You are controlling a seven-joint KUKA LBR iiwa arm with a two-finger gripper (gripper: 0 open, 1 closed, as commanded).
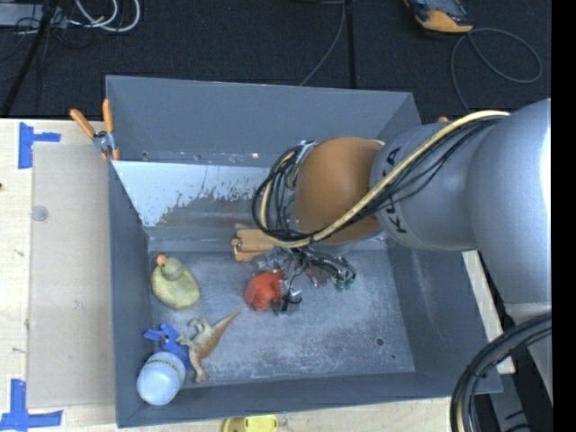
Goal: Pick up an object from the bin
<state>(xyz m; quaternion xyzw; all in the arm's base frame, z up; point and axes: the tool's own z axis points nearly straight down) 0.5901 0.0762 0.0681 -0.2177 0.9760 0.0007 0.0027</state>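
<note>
one each in bin (396, 331): yellow duck (175, 284), tan dinosaur (205, 336), white bottle (160, 378), red lumpy toy (262, 292) mid-bin. fingers (290, 301) down right beside that red toy, can't tell how far open or whether gripping.

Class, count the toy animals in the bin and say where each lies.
2. A yellow duck lies at the view's left of the bin; a tan dinosaur lies just below it, near the front-left corner. The arm covers part of the floor, so more may be hidden.
</note>
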